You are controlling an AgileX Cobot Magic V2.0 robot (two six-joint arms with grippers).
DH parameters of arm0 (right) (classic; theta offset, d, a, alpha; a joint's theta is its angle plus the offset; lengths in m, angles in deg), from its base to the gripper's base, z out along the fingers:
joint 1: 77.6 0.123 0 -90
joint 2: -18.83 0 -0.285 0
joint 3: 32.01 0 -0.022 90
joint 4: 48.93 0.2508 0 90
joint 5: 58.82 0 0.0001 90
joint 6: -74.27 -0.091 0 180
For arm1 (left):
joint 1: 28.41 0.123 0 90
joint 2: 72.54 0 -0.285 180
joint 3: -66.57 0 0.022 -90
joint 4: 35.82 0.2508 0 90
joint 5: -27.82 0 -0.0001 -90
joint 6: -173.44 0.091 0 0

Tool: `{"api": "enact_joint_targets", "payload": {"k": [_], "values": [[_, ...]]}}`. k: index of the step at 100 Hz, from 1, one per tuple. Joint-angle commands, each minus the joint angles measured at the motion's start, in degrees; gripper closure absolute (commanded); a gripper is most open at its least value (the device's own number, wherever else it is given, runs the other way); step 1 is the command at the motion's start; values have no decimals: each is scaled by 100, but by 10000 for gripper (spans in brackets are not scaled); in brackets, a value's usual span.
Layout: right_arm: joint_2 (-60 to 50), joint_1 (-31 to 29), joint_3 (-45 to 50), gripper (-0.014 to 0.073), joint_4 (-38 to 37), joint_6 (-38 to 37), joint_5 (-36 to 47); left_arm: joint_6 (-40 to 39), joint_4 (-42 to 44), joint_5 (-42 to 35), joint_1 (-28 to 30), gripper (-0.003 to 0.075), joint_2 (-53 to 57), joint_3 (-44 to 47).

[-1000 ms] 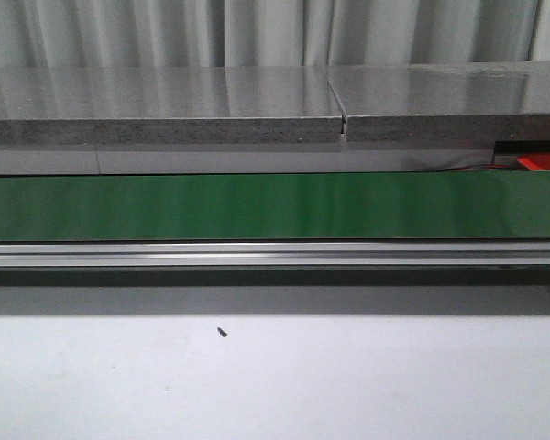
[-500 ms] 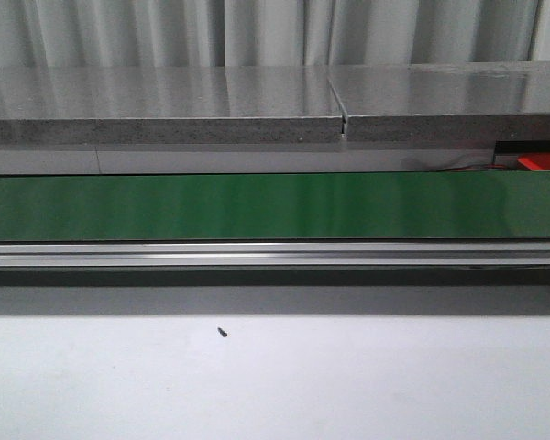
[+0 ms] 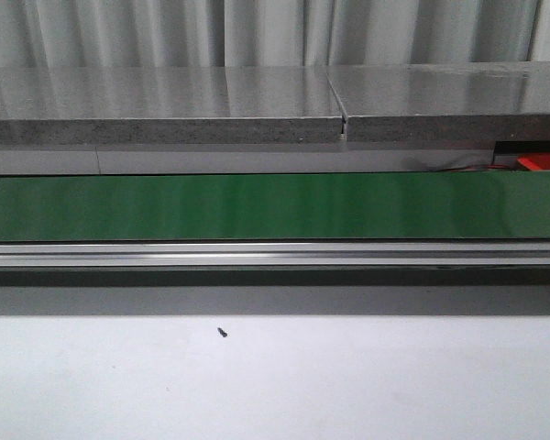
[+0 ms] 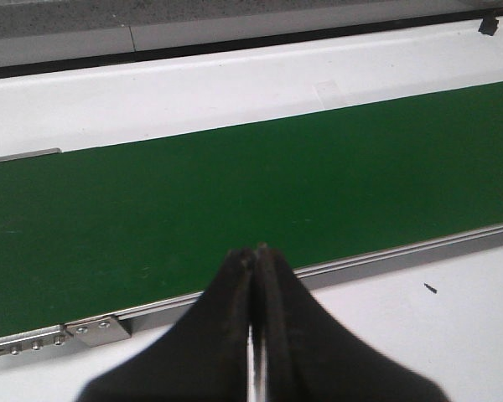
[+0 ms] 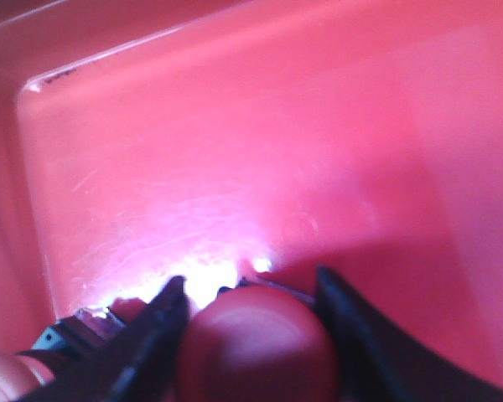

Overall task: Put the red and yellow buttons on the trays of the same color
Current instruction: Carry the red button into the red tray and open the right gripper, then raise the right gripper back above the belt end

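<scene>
The front view showed neither arm, only the green conveyor belt running across the scene behind an aluminium rail, with the white table in front and a small dark screw lying on it; a grey slab sat beyond the belt and a scrap of red showed at the far right edge. In the left wrist view the left gripper hung above the near edge of the same green belt, its two dark fingers pressed together with nothing between them. In the right wrist view the right gripper was down inside the red tray, whose glossy floor and raised wall filled the whole frame. Its fingers sat on either side of the red button, the rounded cap loose between them, low over the tray floor; whether the button touched the floor could not be told from the glare. No yellow button or yellow tray appeared in any view
</scene>
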Motion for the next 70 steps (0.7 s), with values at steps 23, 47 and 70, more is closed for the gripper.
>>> {"api": "enact_joint_targets", "payload": {"k": [23,47,70], "values": [[-353,-25,-491,65,114,24,39,-50,-128,-361,-54,739,58,-184],[-701,-25,-493,67,99,289,-99,-50,-128,-361,-54,739,58,-184],[-1461,-11,-142,325,19,351,-141,-50,-128,-361,-54,739,58,-184]]}}
